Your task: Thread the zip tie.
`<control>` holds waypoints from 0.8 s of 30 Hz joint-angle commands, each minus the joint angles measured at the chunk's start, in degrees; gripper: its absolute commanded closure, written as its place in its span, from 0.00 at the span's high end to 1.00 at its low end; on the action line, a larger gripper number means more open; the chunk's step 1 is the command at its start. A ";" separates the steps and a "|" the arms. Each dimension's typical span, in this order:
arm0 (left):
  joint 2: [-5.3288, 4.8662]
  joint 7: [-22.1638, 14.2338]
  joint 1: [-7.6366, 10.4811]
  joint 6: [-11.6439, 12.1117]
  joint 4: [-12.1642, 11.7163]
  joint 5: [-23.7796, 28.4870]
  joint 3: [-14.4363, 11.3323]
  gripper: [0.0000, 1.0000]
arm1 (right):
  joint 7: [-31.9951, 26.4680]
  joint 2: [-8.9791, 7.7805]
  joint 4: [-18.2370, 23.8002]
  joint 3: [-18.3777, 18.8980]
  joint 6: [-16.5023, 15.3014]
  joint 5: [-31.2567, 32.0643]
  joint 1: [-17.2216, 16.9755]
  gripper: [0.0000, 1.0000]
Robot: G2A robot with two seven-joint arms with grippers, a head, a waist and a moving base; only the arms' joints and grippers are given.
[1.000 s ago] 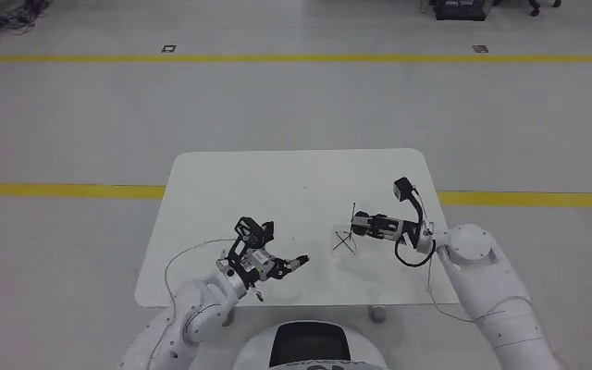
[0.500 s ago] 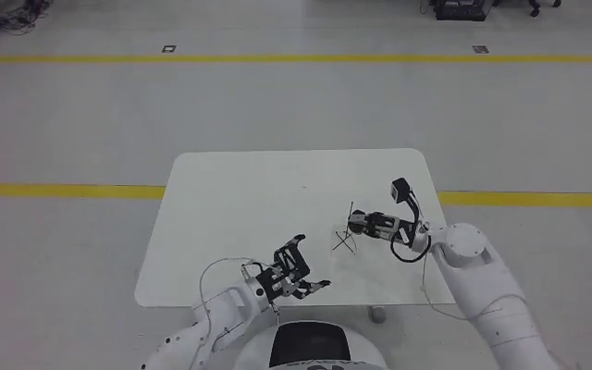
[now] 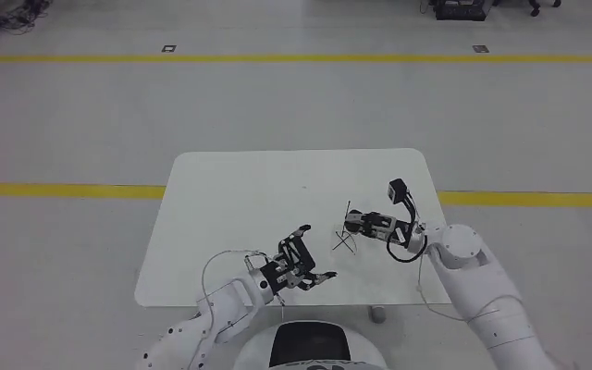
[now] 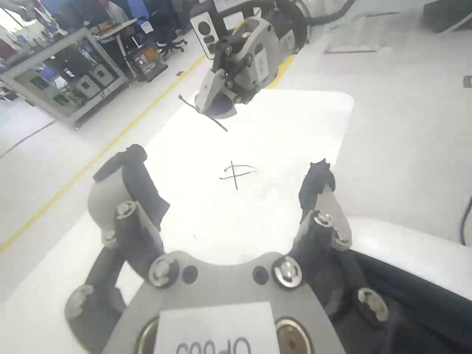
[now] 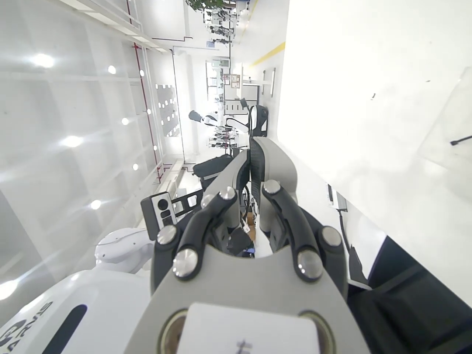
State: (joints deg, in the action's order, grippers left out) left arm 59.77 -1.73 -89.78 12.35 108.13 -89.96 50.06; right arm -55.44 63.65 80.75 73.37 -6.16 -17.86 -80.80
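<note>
My right gripper (image 3: 351,222) is shut on a thin black zip tie (image 3: 349,210) above the right half of the white table (image 3: 240,185). In the left wrist view the same gripper (image 4: 215,106) has the zip tie (image 4: 218,124) sticking out on both sides of its fingertips. Its pads (image 5: 253,149) are pressed together in the right wrist view. A few loose black zip ties (image 3: 344,243) lie crossed on the table just below it. My left gripper (image 3: 316,253) stands open near the table's front edge, its fingers (image 4: 137,153) spread and pointing at the crossed ties (image 4: 236,174).
The end of another black tie (image 5: 457,141) lies on the table surface. The table's front edge runs close under my left arm. Yellow floor lines (image 3: 74,191) pass beyond the table.
My left arm has swung right along the front edge, bringing its open gripper closer to the crossed ties. The right gripper has shifted slightly left with its zip tie.
</note>
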 commanded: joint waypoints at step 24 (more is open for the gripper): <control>-7.18 -1.99 27.26 -22.38 -5.77 0.00 -29.95 1.00 | 5.15 0.58 0.36 -1.57 3.06 -6.16 -0.55 0.00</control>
State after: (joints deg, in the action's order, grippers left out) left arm 52.80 -3.32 -64.62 -8.48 102.52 -89.95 22.44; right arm -50.50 64.21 81.02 71.90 -3.19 -23.92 -81.35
